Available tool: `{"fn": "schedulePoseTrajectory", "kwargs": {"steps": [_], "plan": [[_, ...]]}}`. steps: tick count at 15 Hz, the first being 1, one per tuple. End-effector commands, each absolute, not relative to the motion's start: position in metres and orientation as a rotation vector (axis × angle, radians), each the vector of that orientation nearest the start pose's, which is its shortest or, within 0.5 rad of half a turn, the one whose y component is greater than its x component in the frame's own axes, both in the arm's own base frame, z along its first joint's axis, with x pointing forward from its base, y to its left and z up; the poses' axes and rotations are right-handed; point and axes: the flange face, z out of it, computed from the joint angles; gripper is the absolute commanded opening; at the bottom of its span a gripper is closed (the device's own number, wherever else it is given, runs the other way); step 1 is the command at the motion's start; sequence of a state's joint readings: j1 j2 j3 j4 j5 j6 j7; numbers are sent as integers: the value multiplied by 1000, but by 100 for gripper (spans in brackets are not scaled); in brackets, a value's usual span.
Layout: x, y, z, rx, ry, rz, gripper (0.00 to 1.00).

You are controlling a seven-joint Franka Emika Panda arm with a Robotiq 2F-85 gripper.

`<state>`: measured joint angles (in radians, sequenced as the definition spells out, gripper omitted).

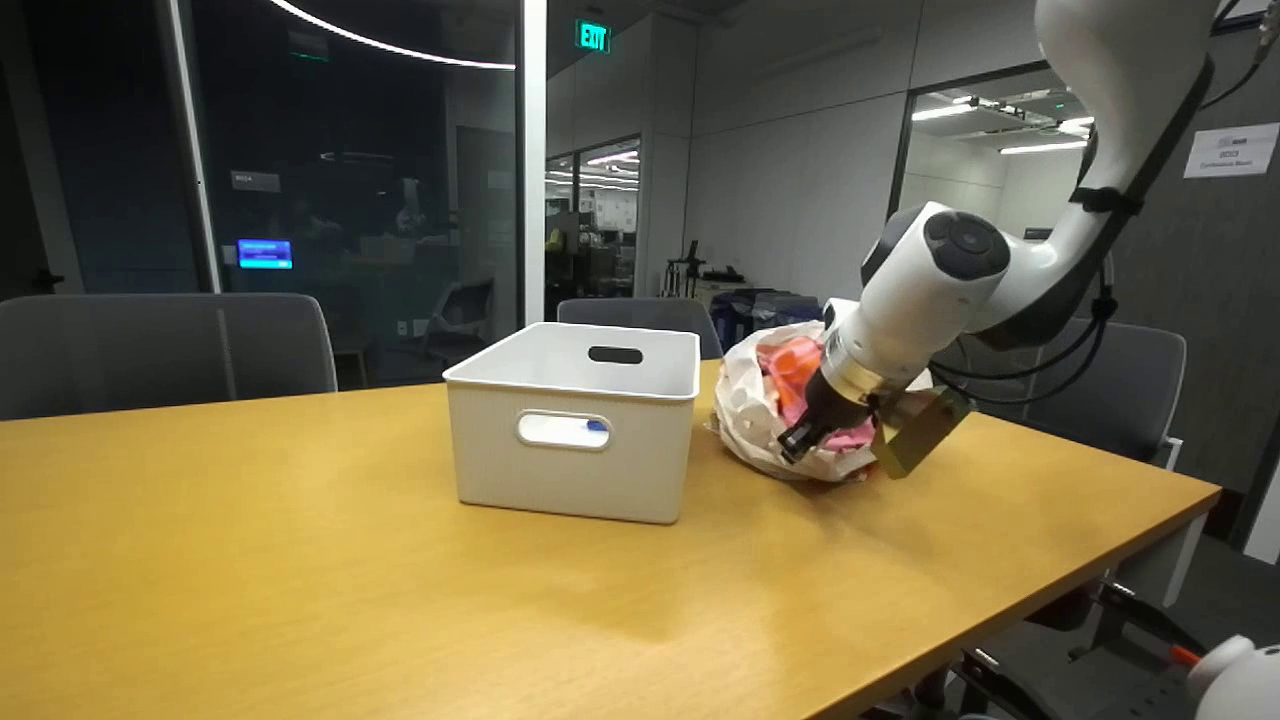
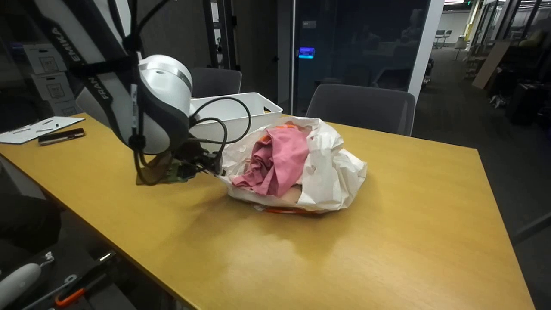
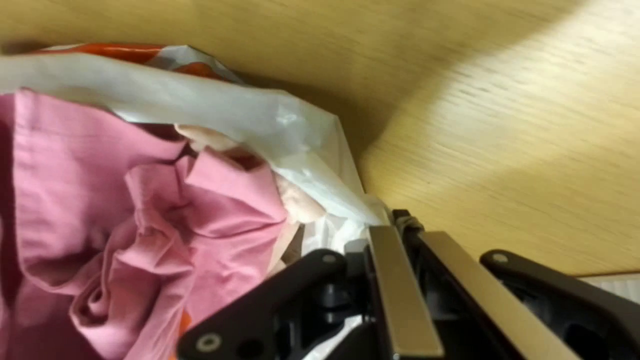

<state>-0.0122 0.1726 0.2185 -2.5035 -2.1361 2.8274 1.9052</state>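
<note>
A crumpled white bag (image 1: 738,415) lies open on the table, also seen as a white bag (image 2: 333,176) from the opposite side. Pink cloth (image 2: 284,157) fills its mouth, and an orange piece (image 1: 795,362) shows beside it. My gripper (image 1: 790,447) reaches down at the bag's edge, tilted. In the wrist view the gripper (image 3: 403,226) has its fingertips together. The bag's rim (image 3: 300,142) runs taut into them and looks pinched there. Pink folds (image 3: 155,235) lie left of the jaws, apart from them. The exact pinched spot is partly hidden by the fingers.
A white bin (image 1: 575,475) with handle slots stands beside the bag; something blue (image 1: 597,426) shows through its slot. A whiteboard sheet (image 2: 47,127) and a dark case (image 2: 61,136) lie at the table's far end. Chairs (image 2: 361,107) line the table (image 2: 387,241).
</note>
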Motion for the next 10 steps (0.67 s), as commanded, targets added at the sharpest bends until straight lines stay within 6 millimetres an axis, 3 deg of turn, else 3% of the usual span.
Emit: {"fn": "schedulePoseTrajectory", "kwargs": {"steps": [1,3,10], "plan": [[376,134,255,-3118,-509,-1128,7],[377,138,287,-3112,-572,-1330,7],[369,161,399,-3068,-948,-1698,7]]}}
